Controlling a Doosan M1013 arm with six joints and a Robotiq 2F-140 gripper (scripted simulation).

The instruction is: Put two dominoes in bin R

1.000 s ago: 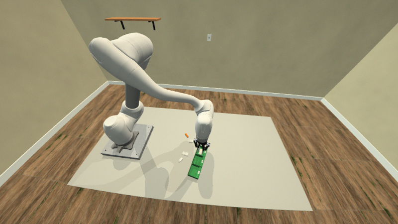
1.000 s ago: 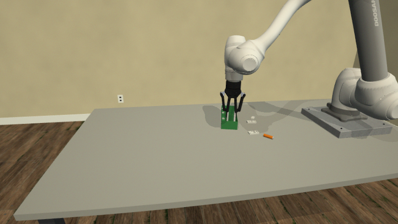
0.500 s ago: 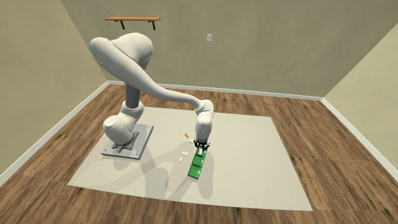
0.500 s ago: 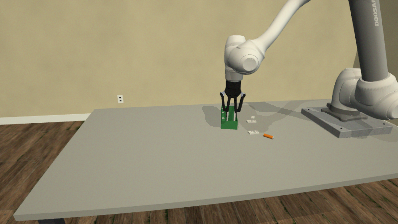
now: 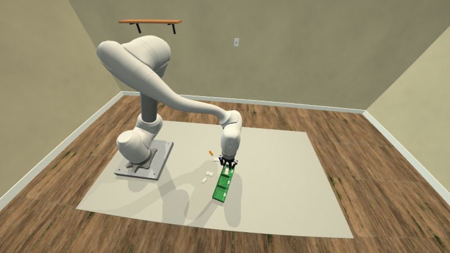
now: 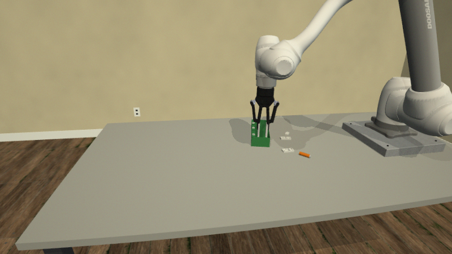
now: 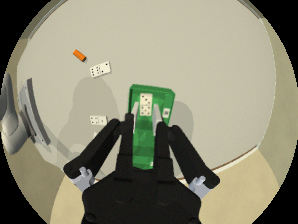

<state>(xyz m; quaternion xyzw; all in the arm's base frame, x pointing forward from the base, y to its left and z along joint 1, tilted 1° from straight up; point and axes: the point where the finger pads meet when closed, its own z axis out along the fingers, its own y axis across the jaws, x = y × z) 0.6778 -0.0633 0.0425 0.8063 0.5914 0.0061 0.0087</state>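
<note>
green bin (image 6: 260,141) sitting right under the gripper (image 6: 262,127) | fingers dipping inside it, narrowly parted, gripping nothing | one domino (image 7: 144,106) lying between them | two dominoes (image 6: 285,138) (image 6: 287,150) resting just right of it | orange peg (image 6: 304,154) lying farther right

Green bin (image 7: 152,137): near end hidden behind the claw (image 7: 143,121) body in wrist view. Bin letters too small to read anywhere. Domino (image 7: 144,106) at the bin's far end: pips visible; contact with fingertips unclear. Arm's upper links cut off beyond the bin in exterior view.
</note>
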